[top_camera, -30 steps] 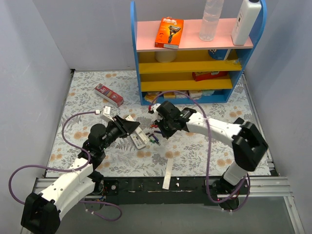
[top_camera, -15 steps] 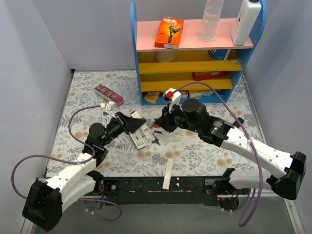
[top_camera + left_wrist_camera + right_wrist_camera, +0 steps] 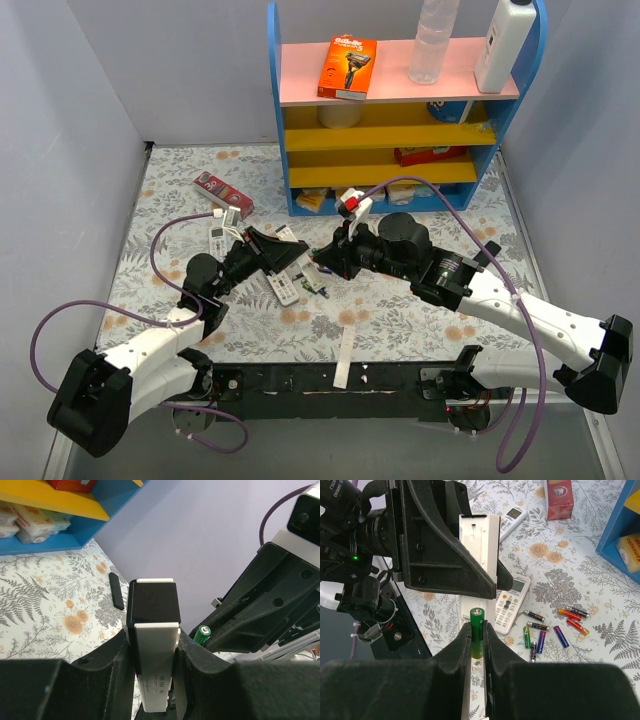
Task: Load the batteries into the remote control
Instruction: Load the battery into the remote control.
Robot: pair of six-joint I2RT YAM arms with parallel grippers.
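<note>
left gripper point(image 3: 154, 652) clamps the remote point(image 3: 493, 545), upper centre of frame, bay point(image 3: 476, 535) open; right gripper point(image 3: 477, 639) pinches a green battery point(image 3: 477, 619) just below it. align it lengthwise with the bay, then press gently

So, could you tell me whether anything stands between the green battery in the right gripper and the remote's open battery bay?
A finger of the left gripper partly does. The green battery, pinched in the right gripper, points at the remote, whose open bay faces it partly covered. The left gripper has its fingers on the remote's front and back, one of them across the bay side.
</note>
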